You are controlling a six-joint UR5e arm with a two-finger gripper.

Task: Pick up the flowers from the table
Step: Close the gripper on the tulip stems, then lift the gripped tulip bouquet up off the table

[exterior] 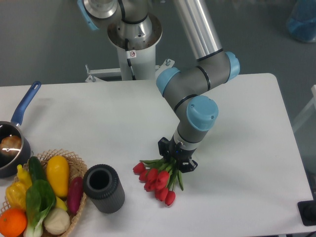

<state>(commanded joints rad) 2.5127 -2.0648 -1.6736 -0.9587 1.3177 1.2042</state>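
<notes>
The flowers (157, 179), a bunch of red tulips with green leaves, lie near the front middle of the white table (98, 118), blooms pointing toward the front. My gripper (176, 160) stands over the stem end of the bunch, its black fingers closed around the stems. The stems themselves are mostly hidden under the gripper. The blooms look close to the tabletop; I cannot tell whether they still touch it.
A dark grey cylinder (103, 188) lies left of the flowers. A wicker basket (74, 163) of vegetables and fruit sits at the front left corner. A blue-handled pot (12, 143) stands at the left edge. The robot base (133, 44) is at the back.
</notes>
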